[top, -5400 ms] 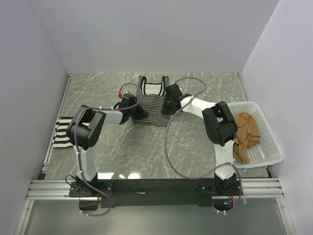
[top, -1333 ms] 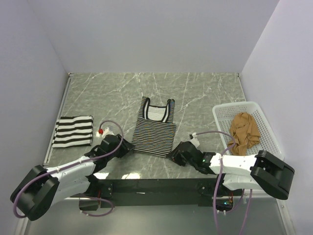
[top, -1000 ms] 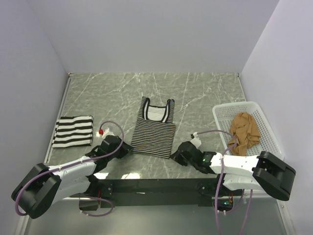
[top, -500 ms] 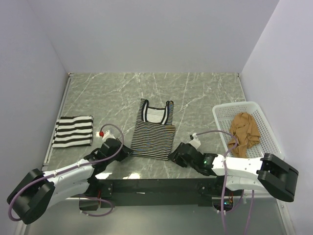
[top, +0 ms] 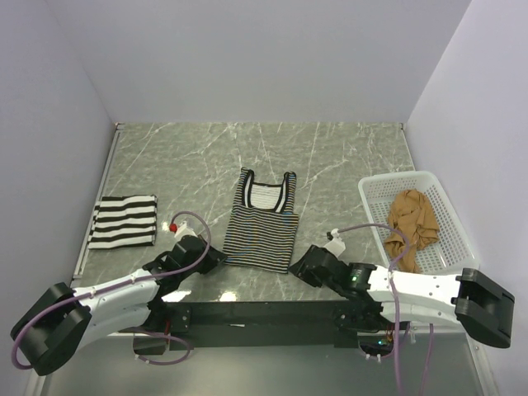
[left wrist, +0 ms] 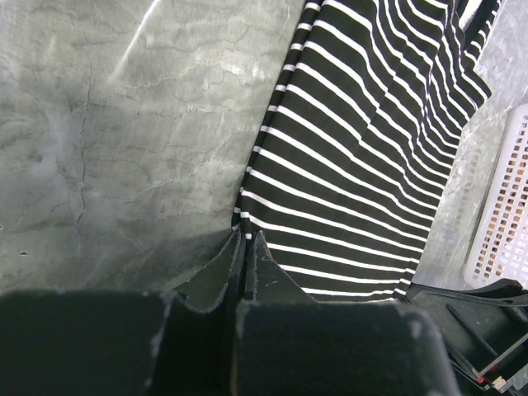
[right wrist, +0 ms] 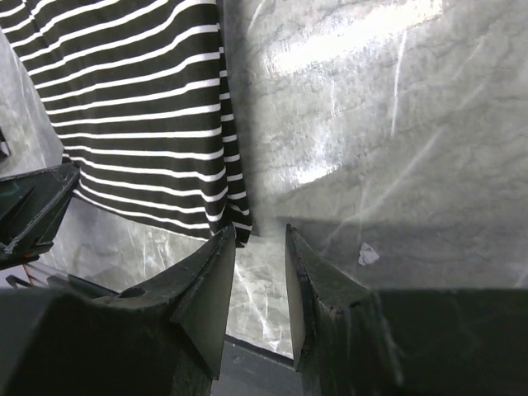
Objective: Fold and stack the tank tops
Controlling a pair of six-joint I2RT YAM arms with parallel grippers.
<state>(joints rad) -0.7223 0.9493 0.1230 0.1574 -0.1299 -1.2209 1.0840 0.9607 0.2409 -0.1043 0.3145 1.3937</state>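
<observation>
The long thin-striped tank top (top: 262, 223) lies flat mid-table, neck away from me. My left gripper (top: 218, 258) is shut on its near left hem corner; the left wrist view shows the jaws (left wrist: 246, 237) pinched together on the cloth (left wrist: 363, 157). My right gripper (top: 297, 264) sits low at the near right hem corner, open. In the right wrist view that corner of the top (right wrist: 140, 115) hangs just off the left fingertip, and the gap (right wrist: 260, 238) holds only table. A folded bold-striped tank top (top: 124, 221) rests at the left. The tan tank top (top: 414, 223) lies crumpled in the basket.
A white mesh basket (top: 454, 252) stands at the right table edge; its wall (left wrist: 505, 206) shows in the left wrist view. A black rail runs along the near edge (top: 264, 313). White walls enclose the grey marble table (top: 330, 157).
The left jaws have closed onto the near left hem corner. The right jaws are still open beside the near right corner. The hem has shifted slightly.
</observation>
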